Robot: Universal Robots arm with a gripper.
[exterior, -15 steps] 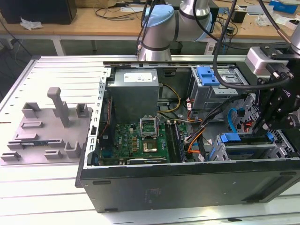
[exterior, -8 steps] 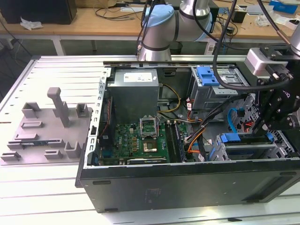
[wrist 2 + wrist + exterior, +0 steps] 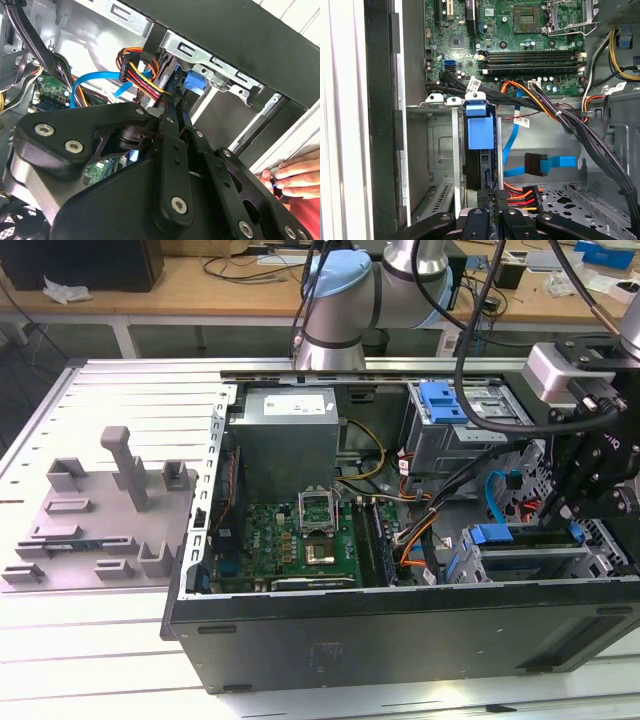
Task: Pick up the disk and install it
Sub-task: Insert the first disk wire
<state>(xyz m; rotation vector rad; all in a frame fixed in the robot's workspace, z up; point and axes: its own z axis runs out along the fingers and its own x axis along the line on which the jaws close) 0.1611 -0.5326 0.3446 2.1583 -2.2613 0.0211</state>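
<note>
First wrist view: the disk (image 3: 480, 150) sits in the slot of the metal drive cage (image 3: 440, 150), in the case corner nearest the gripper (image 3: 493, 192). It shows me its narrow edge. The blue carrier tab is at the end nearer the motherboard (image 3: 520, 40).

Jaws: drawn together, with only a sliver between them, right at the disk's near end. I cannot tell whether a rim of the carrier is nipped in that sliver.

Orientation: the disk's long axis runs from the gripper toward the motherboard, in line with the cage rails. In the exterior view that is across the case, tab end toward the exterior view's left.

Step in hand, as I judge it: seating the disk in its bay. To do it well I would:
- keep the carrier square to the rails;
- load it only along its long axis;
- avoid any twist that could wedge it.

Hazards:
- The red, orange and yellow power cable bundle (image 3: 522, 195) lies just beside the fingertips and could snag.
- The blue data cable (image 3: 555, 162) hangs near.
- In the second wrist view a person's hand (image 3: 292, 175) rests at the case edge, near the arm.
</note>
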